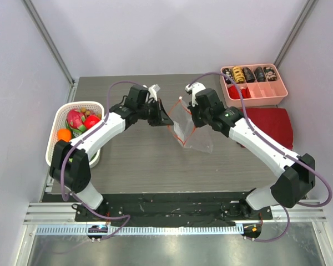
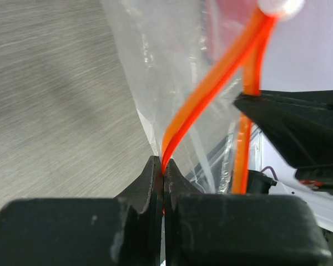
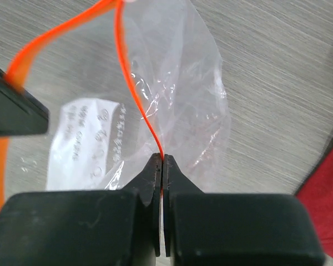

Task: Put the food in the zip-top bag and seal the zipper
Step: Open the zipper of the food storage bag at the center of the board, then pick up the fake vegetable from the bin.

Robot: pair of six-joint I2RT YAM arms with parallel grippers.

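The clear zip-top bag [image 1: 198, 139] hangs between my two grippers over the middle of the table. My left gripper [image 1: 165, 119] is shut on one side of the orange-red zipper [image 2: 211, 83], and its fingertips [image 2: 155, 169] pinch the strip. My right gripper [image 1: 192, 119] is shut on the other side of the zipper [image 3: 136, 94]. The two strips are spread apart, so the bag's [image 3: 183, 83] mouth is open. The orange fruit [image 1: 64, 134], the red fruit [image 1: 91, 121] and the green lettuce [image 1: 81, 128] lie in the white basket [image 1: 54, 122] at the left.
A pink-and-green dragon fruit [image 1: 75, 118] is also in the basket. A pink compartment tray [image 1: 266, 93] with small pieces stands at the back right. A dark red cloth [image 1: 273, 124] lies flat in front of it, under the right arm.
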